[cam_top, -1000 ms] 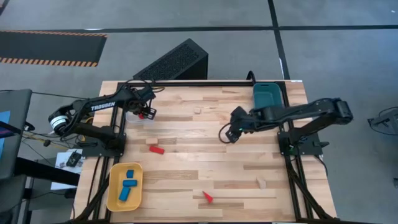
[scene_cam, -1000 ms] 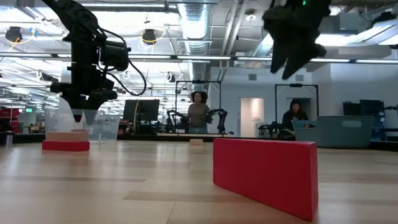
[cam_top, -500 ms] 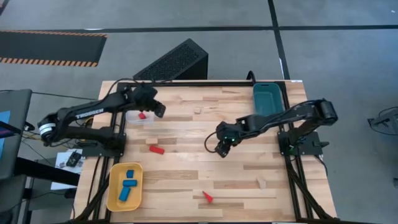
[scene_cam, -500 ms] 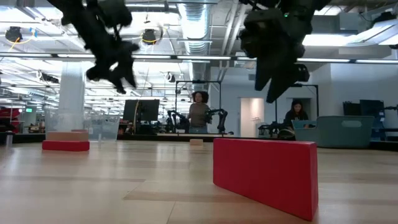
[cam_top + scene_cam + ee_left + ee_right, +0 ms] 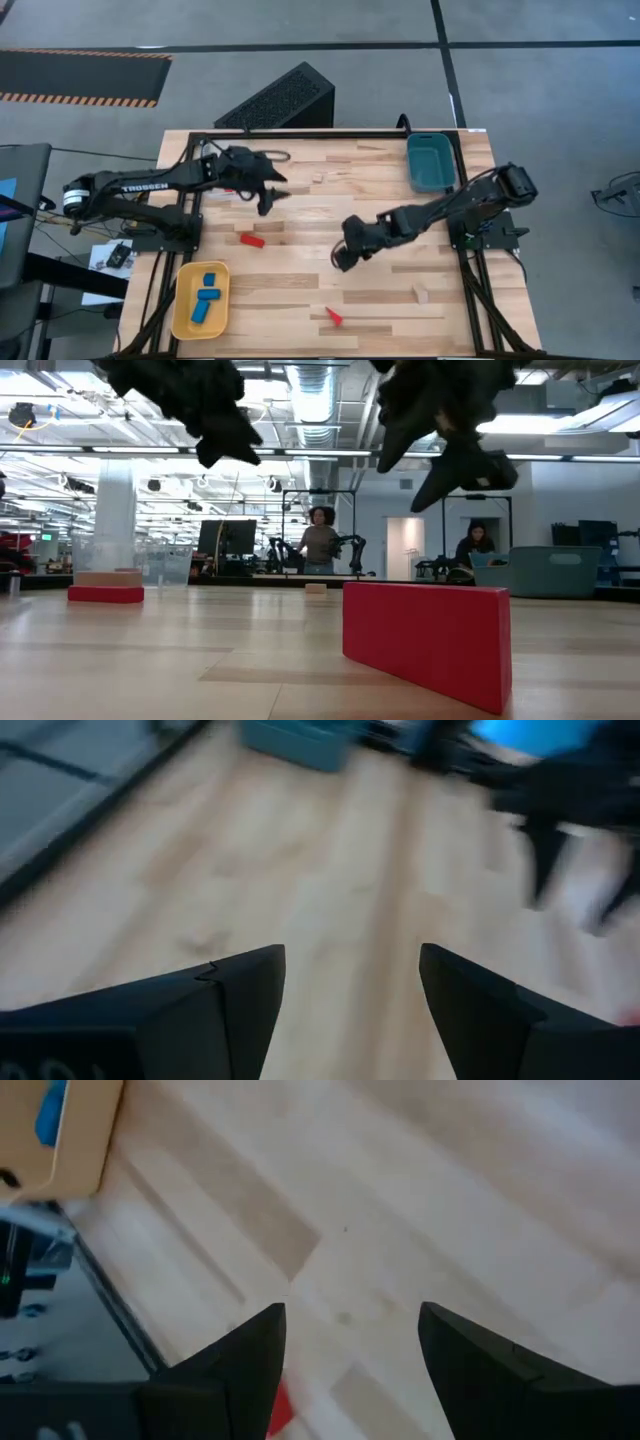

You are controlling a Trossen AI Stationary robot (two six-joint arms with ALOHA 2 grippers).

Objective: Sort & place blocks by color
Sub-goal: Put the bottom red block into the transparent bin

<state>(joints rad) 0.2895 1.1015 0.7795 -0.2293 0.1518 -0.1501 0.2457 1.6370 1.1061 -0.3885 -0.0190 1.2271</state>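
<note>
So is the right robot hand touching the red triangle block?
Apart. In the high view the right end effector hangs over bare table, with clear wood between it and the red wedge.

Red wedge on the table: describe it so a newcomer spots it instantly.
Start at the yellow tray in the table's near left corner. Go right along that near edge: the red wedge lies alone on bare wood. Unlike the flat red block farther up, it tapers to a point.

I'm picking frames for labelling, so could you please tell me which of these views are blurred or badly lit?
Left wrist view: motion-smeared, the teal tray a soft streak. Right wrist view: softly blurred, the yellow tray still recognisable. Low view: both arms dark silhouettes against bright ceiling lights, the near red block sharp. High view: evenly lit, crisp.
</note>
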